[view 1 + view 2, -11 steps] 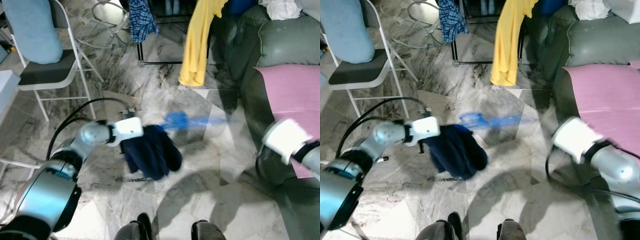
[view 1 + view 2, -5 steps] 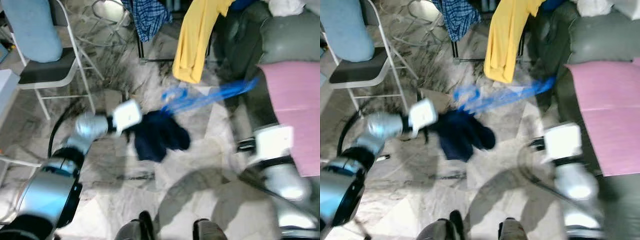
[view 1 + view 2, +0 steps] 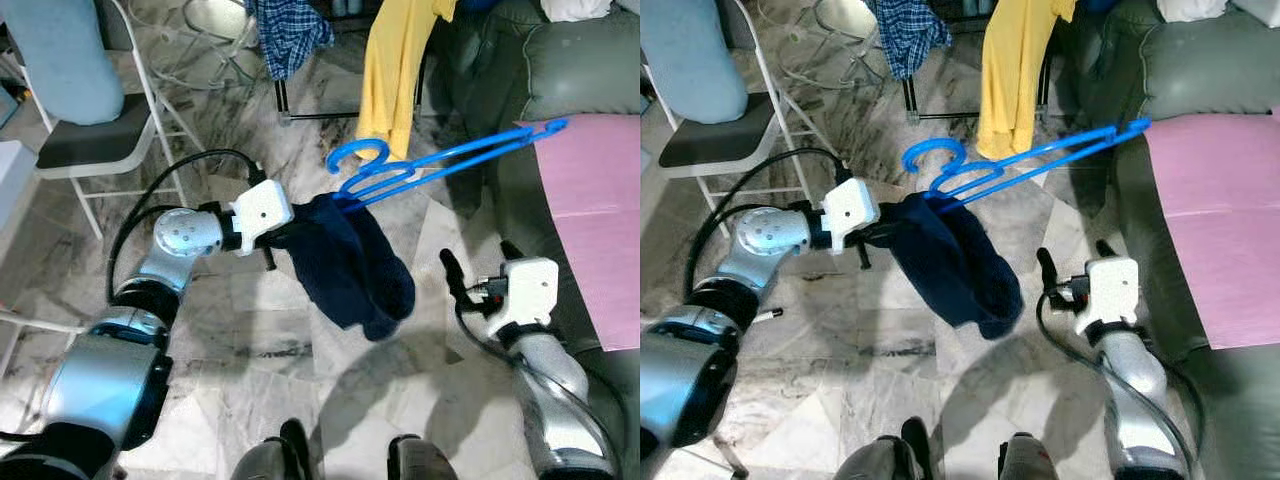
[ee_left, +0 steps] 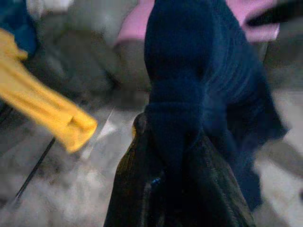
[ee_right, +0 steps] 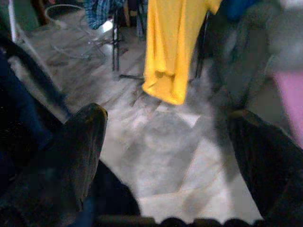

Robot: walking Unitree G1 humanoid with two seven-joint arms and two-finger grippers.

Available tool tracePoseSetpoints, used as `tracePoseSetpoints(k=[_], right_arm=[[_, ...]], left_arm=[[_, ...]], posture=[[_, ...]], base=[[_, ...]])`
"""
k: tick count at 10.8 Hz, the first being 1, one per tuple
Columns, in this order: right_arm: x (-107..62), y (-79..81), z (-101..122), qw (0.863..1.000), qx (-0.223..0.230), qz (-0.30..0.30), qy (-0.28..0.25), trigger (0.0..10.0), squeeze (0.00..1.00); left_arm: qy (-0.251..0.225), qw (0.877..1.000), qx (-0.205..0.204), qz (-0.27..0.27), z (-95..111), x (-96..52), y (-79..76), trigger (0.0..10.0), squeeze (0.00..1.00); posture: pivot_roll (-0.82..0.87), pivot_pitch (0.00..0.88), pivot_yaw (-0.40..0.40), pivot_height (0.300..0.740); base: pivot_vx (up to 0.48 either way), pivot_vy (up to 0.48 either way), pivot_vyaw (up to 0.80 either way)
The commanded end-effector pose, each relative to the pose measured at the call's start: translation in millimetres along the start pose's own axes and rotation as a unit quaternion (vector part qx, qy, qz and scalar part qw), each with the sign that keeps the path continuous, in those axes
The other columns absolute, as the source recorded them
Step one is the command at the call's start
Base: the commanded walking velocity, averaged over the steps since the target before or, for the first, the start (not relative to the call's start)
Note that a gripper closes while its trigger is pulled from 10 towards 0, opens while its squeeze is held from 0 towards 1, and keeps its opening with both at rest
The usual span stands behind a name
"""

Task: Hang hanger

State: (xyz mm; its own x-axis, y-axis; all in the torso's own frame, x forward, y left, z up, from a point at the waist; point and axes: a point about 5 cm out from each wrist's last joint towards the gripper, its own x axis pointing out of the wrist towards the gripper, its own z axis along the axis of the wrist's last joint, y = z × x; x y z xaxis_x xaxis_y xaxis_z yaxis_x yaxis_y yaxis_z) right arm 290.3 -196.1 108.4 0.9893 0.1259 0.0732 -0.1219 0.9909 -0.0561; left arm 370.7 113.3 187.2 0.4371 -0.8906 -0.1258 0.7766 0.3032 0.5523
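Blue plastic forms the hanger point(image 3: 440, 165), which is held in the air above the marble floor point(image 3: 270, 400), its hook point(image 3: 357, 154) towards the left arm and its long bars reaching over to the pink cover point(image 3: 595, 210) on the grey sofa point(image 3: 570, 70). A dark navy garment point(image 3: 350, 262) is draped from the hanger's hook end and is pinched between the closed fingers of the left gripper point(image 4: 165, 184). The right gripper point(image 5: 165, 142) is held low beside the sofa, its fingers point(image 5: 78, 142) spread wide apart with nothing between them. A yellow shirt point(image 3: 400, 70) and a checked shirt point(image 3: 290, 30) are hung on a black rack point(image 3: 283, 105) beyond. A white folding chair point(image 3: 95, 140) is seen at the left.
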Motion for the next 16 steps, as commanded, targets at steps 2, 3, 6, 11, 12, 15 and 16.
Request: tracePoseSetpoints(k=[2, 3, 6, 11, 12, 15, 16], right_arm=[[1.0, 18.5, 0, 0.998, 0.039, 0.044, -0.008, 10.0, 1.0], [-3.6, 26.9, 0, 0.995, 0.049, 0.084, -0.012, 10.0, 0.96], [-3.5, 28.2, -9, 0.994, 0.049, 0.093, 0.015, 10.0, 0.32], [6.4, 11.7, -53, 0.985, 0.072, 0.023, 0.152, 0.0, 0.0], [1.7, 6.2, -66, 0.978, 0.067, -0.003, 0.199, 0.0, 0.0], [-20.8, -47.7, -69, 0.966, 0.07, -0.121, 0.219, 0.0, 0.0], [-28.1, -76.6, -60, 0.963, 0.052, -0.165, 0.209, 0.0, 0.0]], left_arm=[[-0.026, 0.999, 0.022, 0.006, 12, 0.0, 7.9, 0.0, 0.0], [-0.029, 0.999, 0.024, 0.004, 13, 1.7, 6.5, 0.0, 0.0], [-0.054, 0.998, 0.026, -0.01, 20, 6.0, 4.7, 0.0, 0.0], [-0.153, 0.987, -0.005, -0.043, 49, 4.9, 14.1, 0.0, 0.0], [-0.161, 0.986, -0.017, -0.034, 52, 2.5, 18.5, 0.0, 0.0], [-0.137, 0.99, -0.035, 0.028, 41, -15.2, 31.7, 0.0, 0.0], [-0.124, 0.99, -0.059, 0.041, 29, -23.4, 30.2, 0.0, 0.0]], posture=[[-0.24, 0.246, 0.152, 0.74], [-0.24, 0.245, 0.147, 0.74], [-0.25, 0.248, 0.142, 0.74], [-0.23, 0.24, 0.127, 0.74], [-0.23, 0.239, 0.125, 0.74], [-0.25, 0.231, 0.094, 0.74], [-0.25, 0.229, 0.088, 0.74]], base=[[0.0, 0.0, 0.0], [0.0, 0.0, 0.0], [0.0, 0.0, 0.0], [0.0, 0.0, 0.0], [0.0, 0.0, 0.0], [0.0, 0.0, 0.0], [0.0, 0.0, 0.0]])
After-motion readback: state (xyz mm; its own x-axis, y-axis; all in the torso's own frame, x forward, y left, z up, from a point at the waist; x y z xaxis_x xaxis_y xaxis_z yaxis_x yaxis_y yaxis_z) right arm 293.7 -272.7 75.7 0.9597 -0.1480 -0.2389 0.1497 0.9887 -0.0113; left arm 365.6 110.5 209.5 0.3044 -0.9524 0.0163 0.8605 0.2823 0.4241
